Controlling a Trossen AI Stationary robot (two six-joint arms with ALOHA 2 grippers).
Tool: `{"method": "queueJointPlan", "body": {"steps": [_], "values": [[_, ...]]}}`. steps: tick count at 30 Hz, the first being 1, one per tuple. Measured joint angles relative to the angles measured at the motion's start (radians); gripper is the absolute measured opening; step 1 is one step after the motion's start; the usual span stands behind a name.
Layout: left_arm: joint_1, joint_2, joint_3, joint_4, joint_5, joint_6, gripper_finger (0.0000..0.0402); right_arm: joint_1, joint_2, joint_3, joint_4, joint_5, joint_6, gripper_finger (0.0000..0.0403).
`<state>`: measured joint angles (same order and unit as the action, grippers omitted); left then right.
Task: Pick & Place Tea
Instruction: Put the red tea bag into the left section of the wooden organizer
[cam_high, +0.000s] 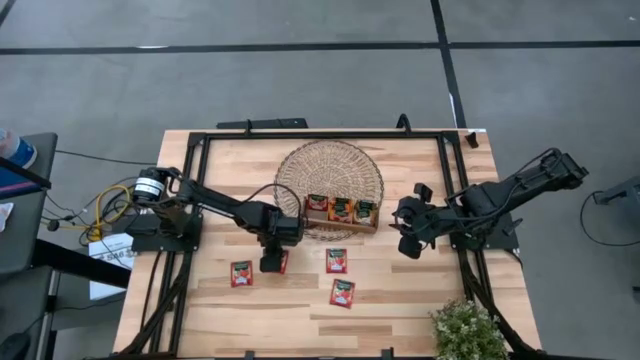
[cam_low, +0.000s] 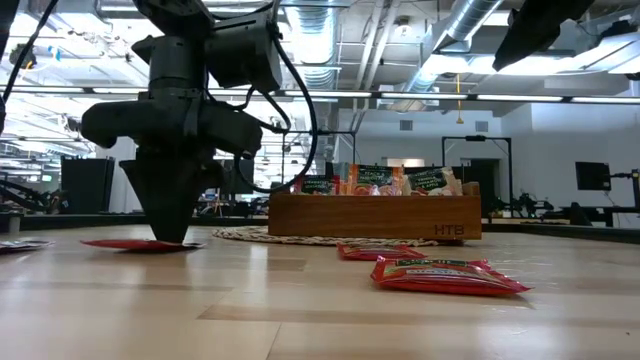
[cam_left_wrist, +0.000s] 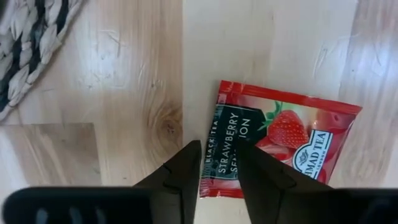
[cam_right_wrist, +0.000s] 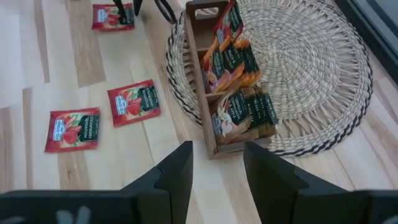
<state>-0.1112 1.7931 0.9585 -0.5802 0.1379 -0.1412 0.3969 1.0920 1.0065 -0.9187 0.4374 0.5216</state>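
Several red tea sachets lie flat on the wooden table: one (cam_high: 241, 273), one (cam_high: 336, 260), one (cam_high: 342, 293), and one (cam_left_wrist: 292, 137) under my left gripper (cam_left_wrist: 217, 165). That gripper is open and points straight down at this sachet's green end; in the low view its tips (cam_low: 163, 236) are at sachet height. More sachets stand on edge in the brown wooden tray (cam_high: 340, 224), which sits on a round woven mat (cam_high: 330, 165). My right gripper (cam_high: 408, 238) is open and hovers to the right of the tray, holding nothing. My left gripper comes from above, pointing down, at the sachet's green end (cam_left_wrist: 219, 140). One finger (cam_left_wrist: 258, 177) is over the sachet and the other (cam_left_wrist: 183, 174) is over bare wood just beyond its edge. The sachet lies flat on the table. I cannot tell whether the tips touch it.
A black frame rail (cam_high: 320, 134) runs around the table's edges. A small green plant (cam_high: 465, 330) stands at the near right corner. Cables and a box sit off the table's left side. Bare wood lies near the table's near edge, in front of the sachets.
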Motion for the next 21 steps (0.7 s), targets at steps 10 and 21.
{"method": "queueJointPlan", "body": {"steps": [10,21], "values": [[0.001,-0.007,-0.008,0.014,0.0,0.004,0.0003,0.0,0.0,0.0,0.0,0.0,-0.002,0.0133],[-0.001,-0.073,-0.018,0.021,-0.006,-0.056,0.0,0.0,0.0,0.0,0.0,0.003,-0.007,0.0133]]}}
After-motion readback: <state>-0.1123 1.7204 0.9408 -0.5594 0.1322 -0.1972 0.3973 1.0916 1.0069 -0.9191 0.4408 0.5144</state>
